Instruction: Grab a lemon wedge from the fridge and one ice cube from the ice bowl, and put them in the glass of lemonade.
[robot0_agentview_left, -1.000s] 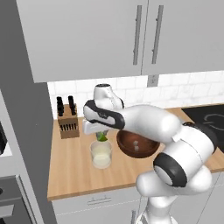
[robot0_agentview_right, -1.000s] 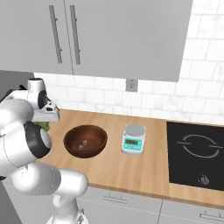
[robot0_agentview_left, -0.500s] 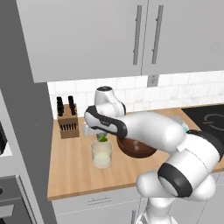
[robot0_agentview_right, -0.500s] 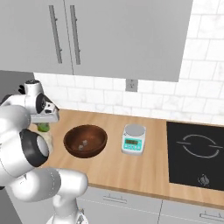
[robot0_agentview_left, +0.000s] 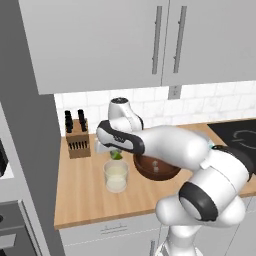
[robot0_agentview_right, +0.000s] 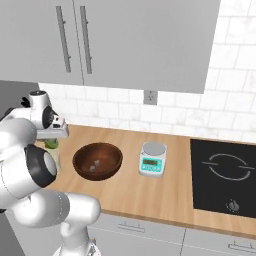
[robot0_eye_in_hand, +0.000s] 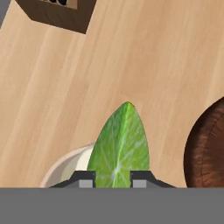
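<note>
At lower centre of the hand view, the gripper (robot0_eye_in_hand: 113, 179) pinched the lemon wedge (robot0_eye_in_hand: 120, 144) above the glass of lemonade (robot0_agentview_left: 116, 176); the wedge looked light, soft and slippery, best held by its flat sides.

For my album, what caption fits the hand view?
Gripper holding a green lemon wedge above the glass of lemonade.

Even, bright rendered light, soft faint shadows under the cabinets (robot0_agentview_left: 150, 45) at upper frame, no glare, slightly soft low-resolution edges, hand view sharp, no edge distortion
</note>
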